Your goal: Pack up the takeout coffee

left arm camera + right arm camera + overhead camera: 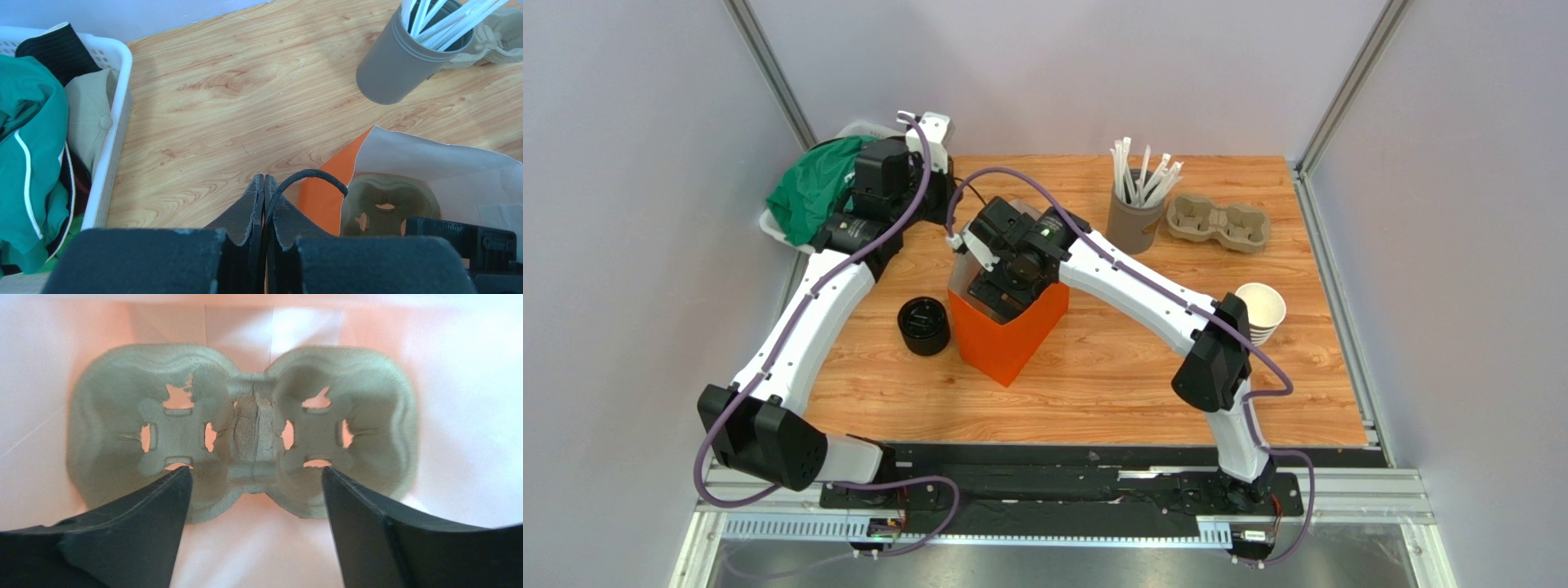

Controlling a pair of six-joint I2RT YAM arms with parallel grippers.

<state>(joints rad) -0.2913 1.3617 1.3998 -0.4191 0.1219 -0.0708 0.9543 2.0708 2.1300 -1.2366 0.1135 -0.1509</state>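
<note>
Wood-grain table between grey walls, both arms reaching to its middle. The left gripper has its fingers pressed flat together on the black cord handle of the orange paper bag, and the loop arches from between the pads to the bag's rim. The right gripper points down at a tilt into the bag's white interior, jaws wide and holding nothing. Its two fingertips frame the near edge of a moulded pulp two-cup carrier lying flat on the bag's bottom; whether they touch it I cannot tell.

Just left of the bag on the table sits the round black lid; one lid or a stack, the top view does not settle. The tan ribbed paper cup, white inside and lidless, stands at the table's right edge behind the right arm's elbow, well apart from the lid, with rims under it that look like more cups. Behind the bag stand a grey cup of white straws and, just beside it, a second pulp carrier. A white basket with a green garment sits at the far left corner.
</note>
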